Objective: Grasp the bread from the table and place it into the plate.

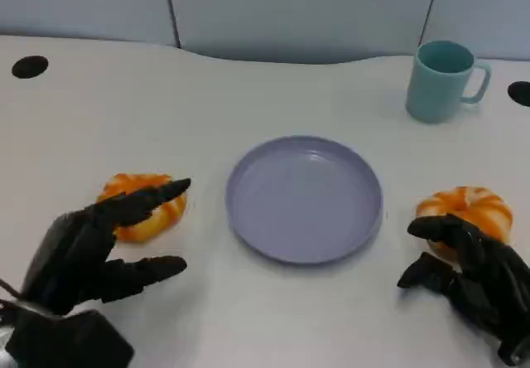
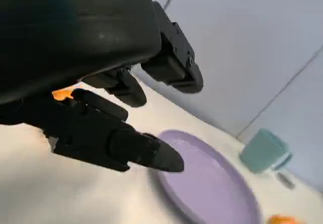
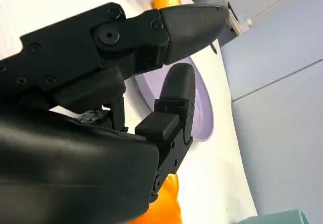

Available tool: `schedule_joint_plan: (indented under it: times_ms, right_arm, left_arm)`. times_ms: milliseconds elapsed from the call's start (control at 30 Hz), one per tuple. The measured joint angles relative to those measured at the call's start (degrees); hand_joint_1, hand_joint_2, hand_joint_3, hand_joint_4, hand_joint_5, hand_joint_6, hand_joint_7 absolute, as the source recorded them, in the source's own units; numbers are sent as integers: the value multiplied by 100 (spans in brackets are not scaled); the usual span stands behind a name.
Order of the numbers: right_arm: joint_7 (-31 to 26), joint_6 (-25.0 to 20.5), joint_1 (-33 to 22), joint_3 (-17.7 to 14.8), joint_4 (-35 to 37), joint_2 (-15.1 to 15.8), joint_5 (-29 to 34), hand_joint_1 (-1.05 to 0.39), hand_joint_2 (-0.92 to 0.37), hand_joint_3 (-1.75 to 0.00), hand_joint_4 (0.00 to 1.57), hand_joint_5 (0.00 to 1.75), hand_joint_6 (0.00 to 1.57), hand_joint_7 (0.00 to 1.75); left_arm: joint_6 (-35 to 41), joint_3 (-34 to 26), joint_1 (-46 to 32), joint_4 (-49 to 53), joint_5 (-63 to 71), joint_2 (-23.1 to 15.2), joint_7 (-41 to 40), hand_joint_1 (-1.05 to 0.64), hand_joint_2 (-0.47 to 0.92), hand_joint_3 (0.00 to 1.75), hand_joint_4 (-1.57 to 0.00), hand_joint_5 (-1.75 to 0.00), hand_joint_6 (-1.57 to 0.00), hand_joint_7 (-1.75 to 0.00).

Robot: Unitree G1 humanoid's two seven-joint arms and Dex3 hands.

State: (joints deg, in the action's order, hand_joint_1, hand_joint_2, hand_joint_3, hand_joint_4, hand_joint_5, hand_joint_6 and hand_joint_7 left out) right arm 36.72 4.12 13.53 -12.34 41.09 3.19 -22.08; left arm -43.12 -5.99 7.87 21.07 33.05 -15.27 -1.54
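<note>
Two orange bread rolls lie on the white table. The left roll (image 1: 141, 208) sits left of the empty lavender plate (image 1: 303, 199), the right roll (image 1: 469, 209) to the plate's right. My left hand (image 1: 93, 249) is beside the left roll with its fingers spread, and one finger reaches over the roll's top. My right hand (image 1: 474, 275) sits just in front of the right roll, fingers apart and holding nothing. The left wrist view shows the left hand (image 2: 101, 128), an edge of the left roll (image 2: 62, 94) and the plate (image 2: 214, 186). The right wrist view has the right roll (image 3: 166, 206) under the right hand (image 3: 126, 82).
A teal mug (image 1: 442, 80) stands at the back right, well behind the plate. Black round holes sit in the table at the far left (image 1: 30, 67) and far right (image 1: 520, 93). A grey partition wall runs behind the table.
</note>
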Motion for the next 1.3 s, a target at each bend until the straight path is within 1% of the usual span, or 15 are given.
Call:
schedule_joint_plan:
  times_ms: [67,133,233,333,500,567,667,800,933,1167,1300]
  right_arm:
    - [1,12,-2,2,-2,-9,2,-43,-92,-25,63,142,64,99]
    - [3,26,-3,1,-2,-20,2,-44,-92,-25,62,142,64,99]
    - [2,44,-3,7,-3,-38,5,-45,-92,-25,62,142,63,100]
    - [-13,48,-6,16,-9,-39,14,-44,-92,-25,62,142,63,100]
    - [-19,44,-20,24,-24,-42,13,-44,-92,-25,62,143,64,99]
    - [-20,41,-33,28,-49,-56,12,-44,-92,-25,62,143,64,99]
    - [-3,41,-54,30,-77,-62,8,-44,-92,-24,62,142,64,98]
    - [11,43,-55,20,-77,-61,5,-45,-92,-24,63,142,64,98]
    - [27,42,-58,18,-80,-62,2,-44,-92,-25,63,142,65,98]
    - [47,34,-98,14,-134,-59,-10,-44,-92,-25,62,142,65,98]
    - [41,-6,-114,16,-187,-64,-13,-43,-92,-26,62,142,65,98]
  left_arm:
    - [318,75,91,-361,636,-286,-389,-72,92,2,-21,-12,-27,0]
    - [573,193,148,-595,1030,-471,-651,-74,92,4,-17,-10,-23,0]
    - [1059,484,175,-863,1497,-677,-684,-75,92,7,-15,-8,-21,0]
    - [1415,744,225,-1004,1668,-848,-658,-77,92,7,-10,-6,-19,0]
    - [1933,1257,662,-838,1818,-1062,-304,-79,92,6,-5,-3,-13,0]
    - [2147,1431,914,-730,1787,-1134,57,-79,92,7,-3,-2,-11,0]
    - [2520,1697,1226,-626,1766,-1206,609,-76,90,3,-4,-2,-14,-1]
    - [2930,2101,1784,-154,1761,-1189,1136,-74,89,1,-8,-4,-17,-2]
    - [3127,2482,2352,601,1809,-1101,1131,-73,88,0,-10,-4,-18,-2]
    - [3385,3103,3320,2528,1800,-581,970,-72,88,0,-10,-3,-17,0]
    - [3463,3334,3736,3482,1738,-295,785,-69,85,0,-10,-3,-18,-1]
